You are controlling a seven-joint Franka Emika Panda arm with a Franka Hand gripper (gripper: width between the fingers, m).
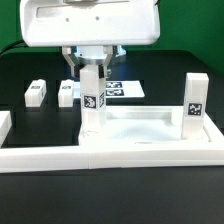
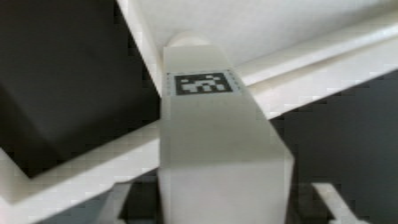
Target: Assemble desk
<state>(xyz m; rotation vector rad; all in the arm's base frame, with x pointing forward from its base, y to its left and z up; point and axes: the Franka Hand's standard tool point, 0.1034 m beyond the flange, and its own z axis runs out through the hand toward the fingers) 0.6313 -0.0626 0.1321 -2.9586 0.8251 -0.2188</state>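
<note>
The gripper [image 1: 92, 72] pinches a leg block [image 1: 92, 102] by its upper end and holds it upright at the tabletop [image 1: 140, 126] corner, at about 8 o'clock of the tray in the exterior view. Whether its foot is seated there cannot be told. A second leg [image 1: 194, 100] stands upright on the tabletop at 3 o'clock. On the black worktop [image 1: 180, 65], a loose leg [image 1: 37, 93] and another loose leg [image 1: 67, 93] lie at 10 o'clock of the held block. The marker board [image 1: 124, 90] lies at 1 o'clock of it. The border rail [image 1: 120, 158] runs along the tabletop's 6 o'clock side. In the wrist view the held block's tag [image 2: 206, 84] faces the camera.
</note>
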